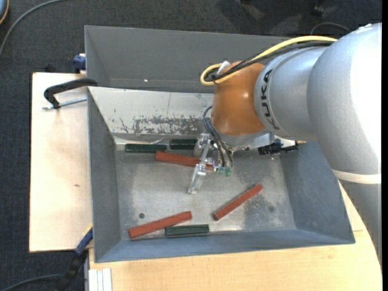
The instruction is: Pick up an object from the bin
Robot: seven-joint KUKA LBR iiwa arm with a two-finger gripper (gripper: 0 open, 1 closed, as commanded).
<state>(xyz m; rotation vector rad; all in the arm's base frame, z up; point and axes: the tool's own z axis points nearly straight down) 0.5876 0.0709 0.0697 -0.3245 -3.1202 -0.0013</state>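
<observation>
Take the red bar [174, 158] lying toward the back of the bin [102, 180] as your mark. Nearest you, well in front of it by the front wall, a dark green stick [187, 230] lies flat. A second red bar [160, 224] lies slanted just beside that stick, on its left. A little farther in, in front of your mark and to its right, a third red bar [237, 202] lies at an angle, apart from the rest. The arm [339, 90], with its orange cover [239, 105], reaches in from the right. Its jaws hang over the right end of your mark. You cannot tell whether they are spread or pressed together. Just behind your mark, two dark green pieces [145, 148] lie in line along the back wall.
</observation>
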